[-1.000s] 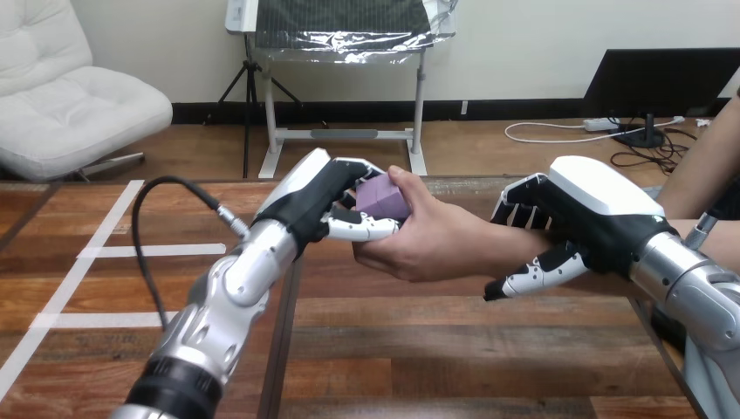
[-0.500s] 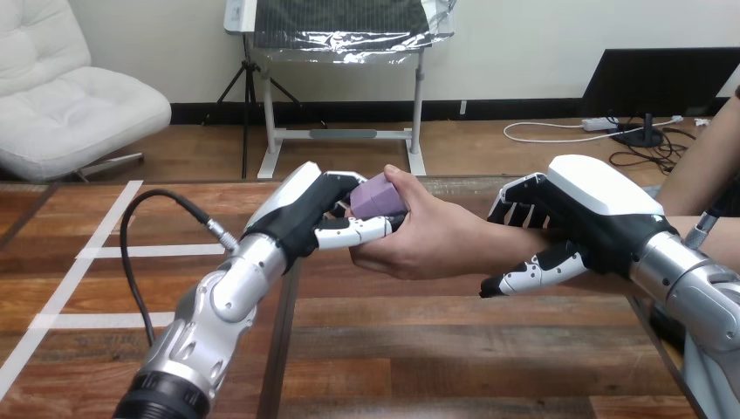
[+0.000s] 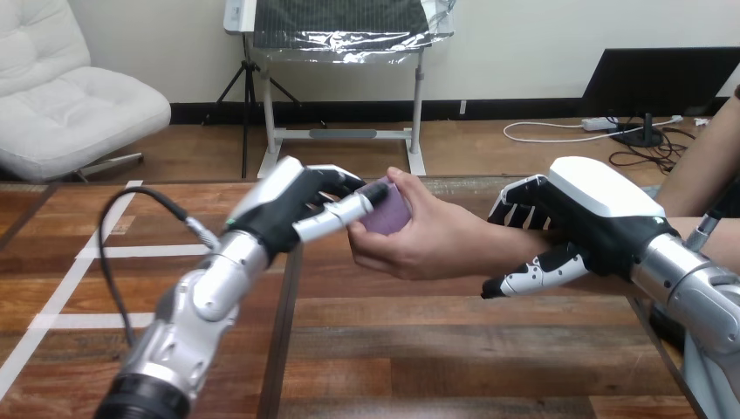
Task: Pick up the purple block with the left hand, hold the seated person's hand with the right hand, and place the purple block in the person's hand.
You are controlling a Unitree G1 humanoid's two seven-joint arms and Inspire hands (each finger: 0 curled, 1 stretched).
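Note:
The purple block point(image 3: 390, 212) lies in the person's hand point(image 3: 432, 246), which reaches in from the right above the table's middle and curls its thumb and fingers round the block. My left hand point(image 3: 292, 202) is just left of it and open; its straightened thumb point(image 3: 342, 212) still touches the block's near face. My right hand point(image 3: 580, 214) is shut on the person's forearm point(image 3: 515, 244), fingers over the top and thumb underneath.
The wooden table point(image 3: 419, 349) stretches below both arms, with white tape lines point(image 3: 105, 251) at its left part. A black cable point(image 3: 131, 196) loops off my left forearm. The person's forearm point(image 3: 707, 170) shows at the right edge.
My left hand has drawn back to the left and its fingers have straightened off the block. The block stays in the person's hand, which has closed round it. My right hand has not moved.

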